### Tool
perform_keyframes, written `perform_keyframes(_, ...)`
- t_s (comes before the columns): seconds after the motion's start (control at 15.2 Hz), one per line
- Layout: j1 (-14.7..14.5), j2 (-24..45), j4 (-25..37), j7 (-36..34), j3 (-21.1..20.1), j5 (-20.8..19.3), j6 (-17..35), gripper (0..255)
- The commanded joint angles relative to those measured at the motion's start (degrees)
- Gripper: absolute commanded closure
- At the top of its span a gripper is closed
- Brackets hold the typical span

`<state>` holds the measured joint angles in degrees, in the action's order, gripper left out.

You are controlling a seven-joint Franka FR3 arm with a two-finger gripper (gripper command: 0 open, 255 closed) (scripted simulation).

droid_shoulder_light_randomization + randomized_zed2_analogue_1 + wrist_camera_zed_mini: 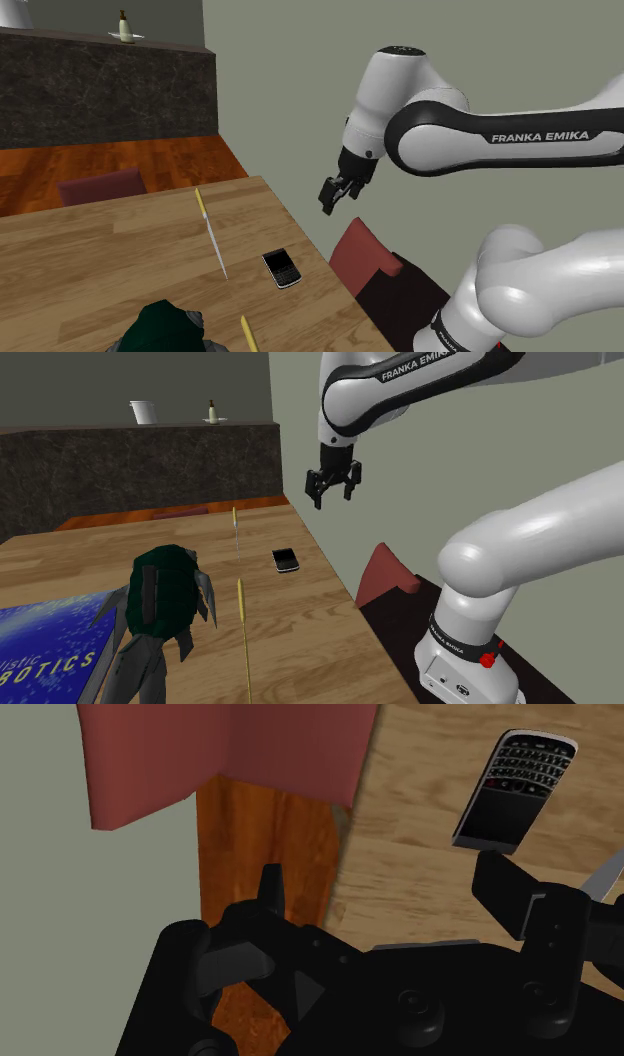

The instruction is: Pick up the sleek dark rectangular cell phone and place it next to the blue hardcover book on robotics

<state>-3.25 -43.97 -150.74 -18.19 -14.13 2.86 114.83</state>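
Observation:
A dark rectangular cell phone (282, 269) with a keypad lies flat on the wooden table (110, 250) close to its edge, also seen as the phone (286, 560) and the phone (514, 790). My black gripper (336, 194) hangs open in the air above and just beyond the table's edge, a good way over the phone. It shows as the gripper (333, 487) with fingers apart and nothing between them, and as the gripper (390, 874). The blue robotics book (50, 642) lies at the second exterior view's lower left.
A dark green and grey backpack-like object (160, 602) lies between the book and the phone. Two thin yellow sticks (243, 622) lie on the table. A red chair (365, 255) stands by the table edge below the gripper. A dark counter (100, 90) runs behind.

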Motion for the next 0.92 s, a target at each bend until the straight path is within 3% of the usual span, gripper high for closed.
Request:
perform_keyframes(0.0,-0.59,2.29,-1.27,-2.68,-2.25,1.32,4.17,0)
perform_keyframes(0.46,-1.26,12.77,-2.63,-12.56,-10.99,3.85,18.02,0)
perform_keyframes(0.73,0.35,20.80,-1.30,-19.51,-16.89,2.43,25.88,0)
perform_keyframes(0.86,0.99,22.54,-1.27,-20.70,-17.89,1.65,27.67,0)
